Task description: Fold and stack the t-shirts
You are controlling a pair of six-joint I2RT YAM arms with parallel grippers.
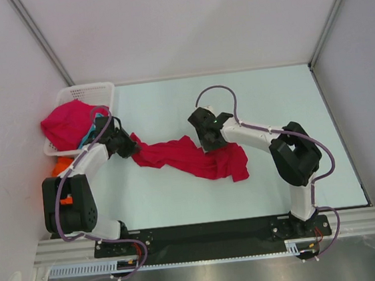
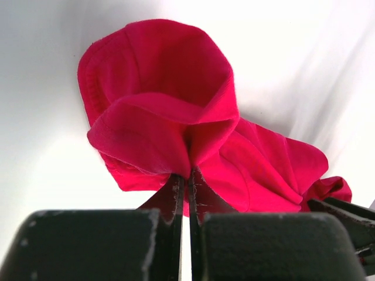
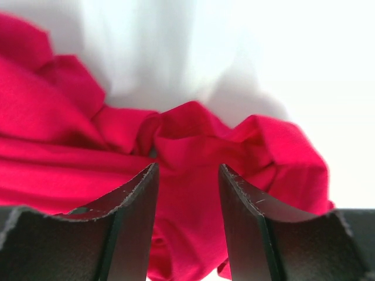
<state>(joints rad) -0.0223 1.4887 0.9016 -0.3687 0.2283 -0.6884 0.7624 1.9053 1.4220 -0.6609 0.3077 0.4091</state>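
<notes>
A crumpled crimson t-shirt (image 1: 196, 157) lies stretched across the middle of the table. My left gripper (image 1: 133, 148) is shut on its left end, and the cloth (image 2: 170, 111) bunches up just past the pinched fingertips (image 2: 173, 186). My right gripper (image 1: 209, 145) is open right over the shirt's upper right part, with red folds (image 3: 187, 164) showing between its fingers (image 3: 137, 193). A second crimson t-shirt (image 1: 68, 123) is heaped in the basket, a teal one (image 1: 91, 132) peeks out beside it, and an orange one (image 1: 59, 169) shows below the basket.
The white lattice basket (image 1: 88, 92) stands at the table's far left, against the left wall. Both arm bases sit on the black rail (image 1: 204, 233) at the near edge. Bare table (image 1: 270, 98) lies behind and to the right of the shirt.
</notes>
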